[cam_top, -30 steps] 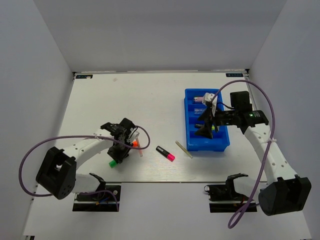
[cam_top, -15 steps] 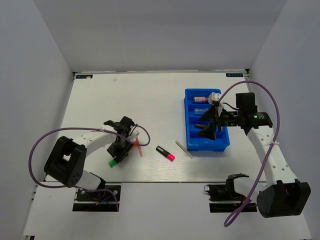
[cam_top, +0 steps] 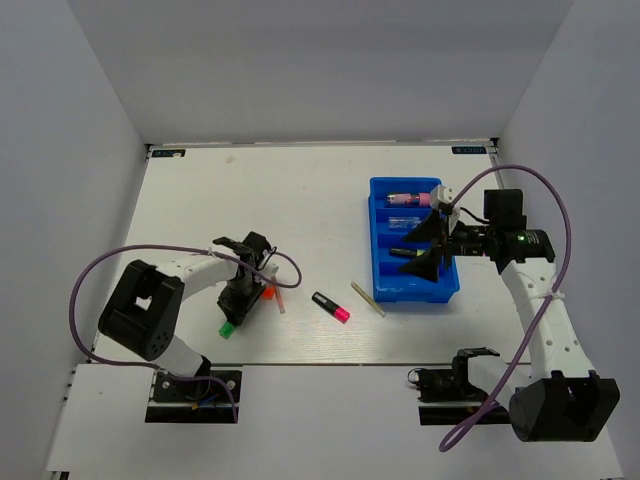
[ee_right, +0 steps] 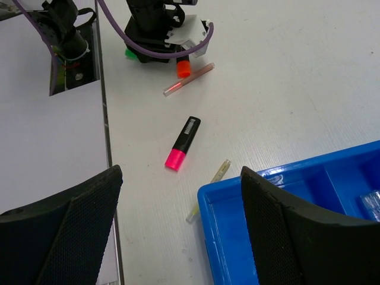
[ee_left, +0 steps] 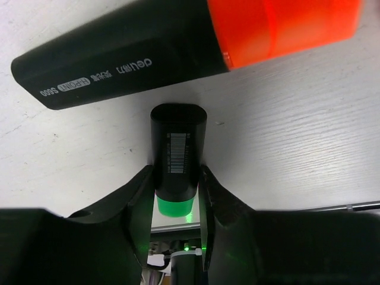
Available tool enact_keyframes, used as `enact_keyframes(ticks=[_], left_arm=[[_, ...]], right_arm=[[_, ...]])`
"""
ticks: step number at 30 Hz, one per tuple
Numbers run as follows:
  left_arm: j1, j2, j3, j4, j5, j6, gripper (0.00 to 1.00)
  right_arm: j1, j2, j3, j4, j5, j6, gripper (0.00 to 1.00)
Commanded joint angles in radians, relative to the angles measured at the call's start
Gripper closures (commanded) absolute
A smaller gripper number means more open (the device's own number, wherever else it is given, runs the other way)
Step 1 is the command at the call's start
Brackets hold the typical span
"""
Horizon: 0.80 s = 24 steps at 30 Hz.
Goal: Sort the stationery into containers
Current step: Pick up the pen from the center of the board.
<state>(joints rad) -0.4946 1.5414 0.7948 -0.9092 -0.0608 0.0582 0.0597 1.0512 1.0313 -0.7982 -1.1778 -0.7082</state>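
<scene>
While left tool (ee_left: 176, 178) clamps the green highlighter (ee_left: 178, 136) lying on the surface (cam_top: 300, 190), orange highlighter (ee_left: 178, 35) just beside it, pink highlighter (cam_top: 330, 306) and pale stick (cam_top: 367, 298) loose mid-surface, right tool (cam_top: 425, 248) spread wide and empty over blue tray (cam_top: 385, 290), pink tube (cam_top: 403, 198) in its farthest compartment

My left arm (cam_top: 190, 275) lies low over the tabletop (cam_top: 300, 190). It reaches right from its base, with the wrist bent down so the left gripper (cam_top: 236, 305) points at the surface. Its jaws press against both sides of the green-ended highlighter (ee_left: 176, 160). My right arm (cam_top: 535, 310) runs from its base toward the far side, then bends left at the elbow. It holds the right gripper (cam_top: 428, 245) roughly level, facing left, with its jaws spread wide apart.
</scene>
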Motion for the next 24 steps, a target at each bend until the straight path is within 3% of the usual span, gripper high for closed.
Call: enact_keyframes(ticks=[1, 6, 7, 8, 9, 10, 14, 19, 22, 23, 24], left_arm=[[-0.018, -0.001, -0.019, 0.047, 0.021, -0.043, 1.0], [-0.12, -0.162, 0.113, -0.123, 0.081, -0.109, 1.0], [-0.134, -0.187, 0.159, -0.122, 0.101, -0.122, 1.0], [-0.162, -0.242, 0.181, -0.117, 0.16, -0.127, 1.0], [-0.188, -0.253, 0.205, -0.105, 0.18, -0.133, 1.0], [-0.196, -0.262, 0.271, -0.041, 0.203, -0.156, 1.0], [-0.234, -0.172, 0.395, 0.14, 0.41, -0.212, 1.0], [-0.283, 0.041, 0.573, 0.403, 0.544, -0.216, 1.0], [-0.285, 0.205, 0.739, 0.441, 0.648, -0.135, 1.0], [-0.283, 0.239, 0.876, 0.413, 0.673, -0.12, 1.0], [-0.285, 0.347, 0.924, 0.403, 0.725, -0.08, 1.0]], right_arm=[[-0.021, -0.028, -0.008, -0.039, -0.049, -0.023, 0.17], [-0.029, -0.023, -0.004, -0.059, -0.039, -0.047, 0.16], [-0.028, -0.019, 0.001, -0.055, -0.034, -0.045, 0.22], [-0.032, -0.017, 0.004, -0.059, -0.02, -0.043, 0.61], [-0.029, -0.017, 0.007, -0.053, -0.004, -0.04, 0.9], [-0.028, -0.016, 0.013, -0.044, 0.009, 0.011, 1.0], [-0.034, -0.036, -0.005, 0.115, 0.111, 0.163, 1.0], [-0.032, -0.06, -0.022, 0.128, 0.197, 0.25, 0.92], [-0.034, -0.079, -0.03, 0.131, 0.211, 0.271, 0.92], [-0.031, -0.082, -0.037, 0.128, 0.211, 0.274, 0.92], [-0.034, -0.098, -0.039, 0.129, 0.213, 0.276, 0.92]])
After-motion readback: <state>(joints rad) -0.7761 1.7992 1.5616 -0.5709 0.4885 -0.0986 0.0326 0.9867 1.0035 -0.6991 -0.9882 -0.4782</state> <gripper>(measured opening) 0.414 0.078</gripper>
